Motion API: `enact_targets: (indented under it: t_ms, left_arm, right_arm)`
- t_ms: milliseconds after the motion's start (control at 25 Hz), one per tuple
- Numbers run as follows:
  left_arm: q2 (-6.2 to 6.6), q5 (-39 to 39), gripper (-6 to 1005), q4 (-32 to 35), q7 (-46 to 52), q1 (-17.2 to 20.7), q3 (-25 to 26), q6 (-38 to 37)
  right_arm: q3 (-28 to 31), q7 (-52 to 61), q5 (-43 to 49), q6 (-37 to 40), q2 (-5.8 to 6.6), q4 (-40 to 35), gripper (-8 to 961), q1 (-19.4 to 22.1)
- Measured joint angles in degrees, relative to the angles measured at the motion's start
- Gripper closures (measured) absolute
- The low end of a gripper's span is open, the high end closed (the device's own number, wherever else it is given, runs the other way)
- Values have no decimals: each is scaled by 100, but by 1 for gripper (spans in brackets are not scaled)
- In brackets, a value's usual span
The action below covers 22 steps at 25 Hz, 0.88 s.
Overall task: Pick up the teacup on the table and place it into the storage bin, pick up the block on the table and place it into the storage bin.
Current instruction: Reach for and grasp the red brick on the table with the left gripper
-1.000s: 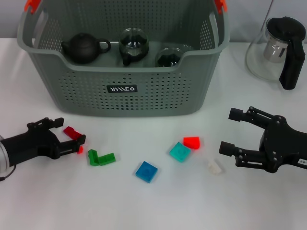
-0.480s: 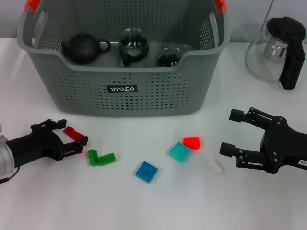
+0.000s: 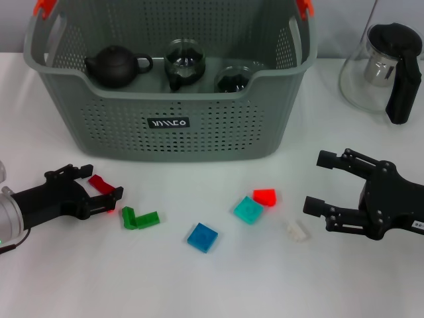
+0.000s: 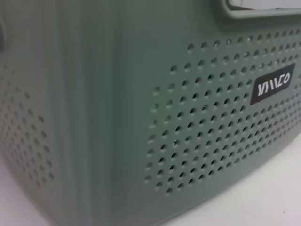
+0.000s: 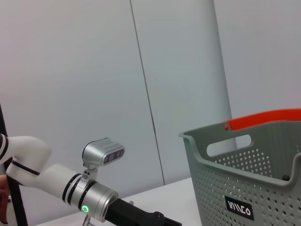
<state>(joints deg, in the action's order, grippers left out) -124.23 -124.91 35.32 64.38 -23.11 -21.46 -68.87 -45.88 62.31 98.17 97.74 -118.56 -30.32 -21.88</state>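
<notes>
The grey-green storage bin (image 3: 172, 99) stands at the back of the table, and its perforated wall (image 4: 202, 136) fills the left wrist view. Inside it lie a black teapot (image 3: 118, 65) and two glass teacups (image 3: 184, 63) (image 3: 232, 78). My left gripper (image 3: 104, 181) lies low at the left, open, its fingers on either side of a dark red block (image 3: 101, 183). My right gripper (image 3: 321, 182) is open at the right, holding nothing, near a small white block (image 3: 297, 230). The right wrist view shows the bin (image 5: 249, 188) and my left arm (image 5: 94, 197).
On the table also lie a green L-shaped block (image 3: 139, 218), a blue block (image 3: 202, 237), a teal block (image 3: 248, 210) and a bright red block (image 3: 264, 197). A glass pitcher with a black handle (image 3: 384, 66) stands at the back right.
My left gripper has crept slightly forward, to the right, around the dark red block. The right arm and the blocks have stayed put.
</notes>
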Motion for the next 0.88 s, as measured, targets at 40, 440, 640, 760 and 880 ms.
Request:
enact_targets:
  t_ms: [40,440,640,760,880]
  left_arm:
    - [0,0,168,-2,2,-1,0,12]
    - [-5,-50,185,-7,136,-10,-20,7]
    - [-5,-59,193,-8,137,-10,-24,-1]
    - [-5,-78,198,-8,148,-7,-25,-4]
    - [-5,-117,203,-2,224,-2,-38,16]
  right_arm:
    - [0,0,0,0,0,0,7,0]
    - [0,0,0,-9,0,0,7,8]
    - [0,0,0,-10,0,0,6,8]
    - [0,0,0,-10,5,0,6,9]
    - [0,0,0,-10,8,0,6,12]
